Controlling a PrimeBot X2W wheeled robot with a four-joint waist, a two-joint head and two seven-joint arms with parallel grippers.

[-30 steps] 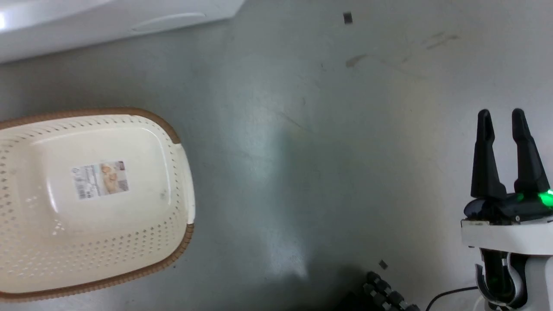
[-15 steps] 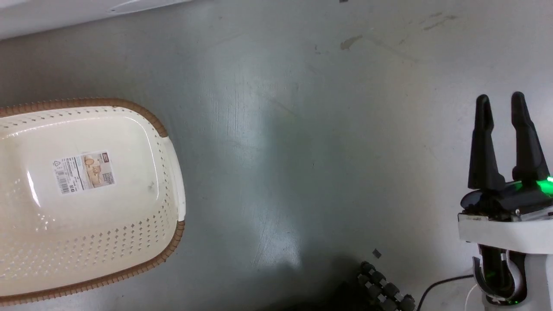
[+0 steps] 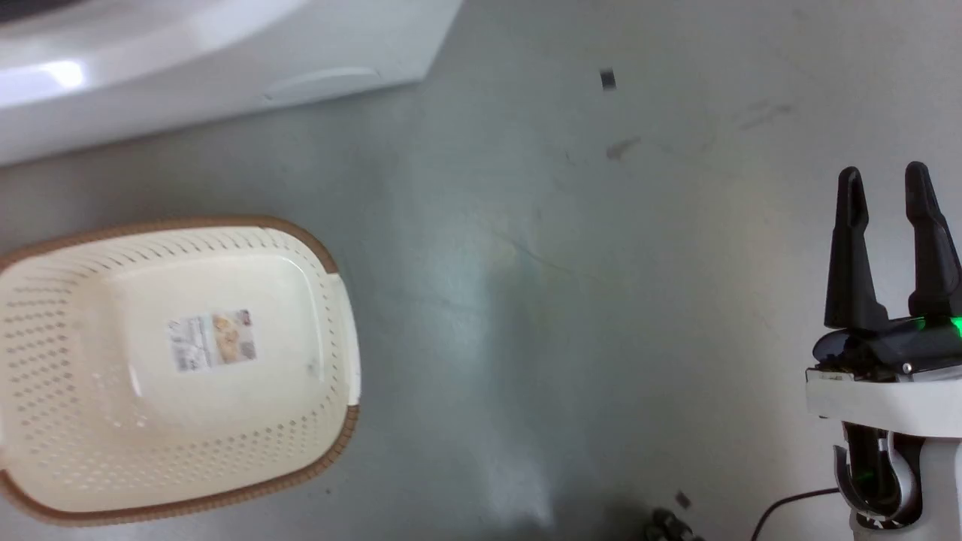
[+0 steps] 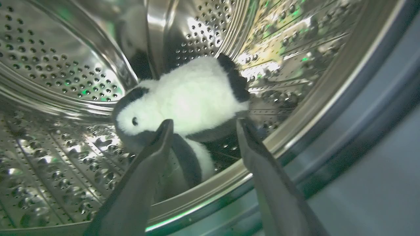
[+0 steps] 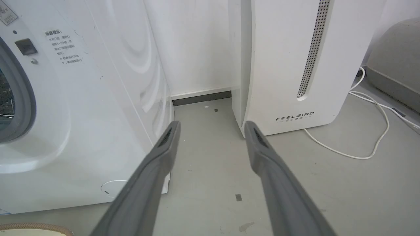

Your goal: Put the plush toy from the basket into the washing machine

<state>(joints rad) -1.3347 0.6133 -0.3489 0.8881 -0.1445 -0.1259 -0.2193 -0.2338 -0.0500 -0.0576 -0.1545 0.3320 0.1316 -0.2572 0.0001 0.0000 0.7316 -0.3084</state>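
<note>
Head camera shifted; fluffy plush toy point(image 4: 183, 95) in perforated steel drum point(image 4: 59, 65); left gripper point(image 4: 204, 120), right gripper point(image 5: 211, 123) spread.

The head view looks steeply down on the floor point(image 3: 571, 300), with the basket point(image 3: 225, 451) and the foot of the washing machine point(image 3: 188, 68) at its left. The right wrist view sits low, facing along that floor at the machine's front (it shares the basket rim and machine corner with the head view). The left wrist view peers close into the drum point(image 4: 59, 65).
</note>
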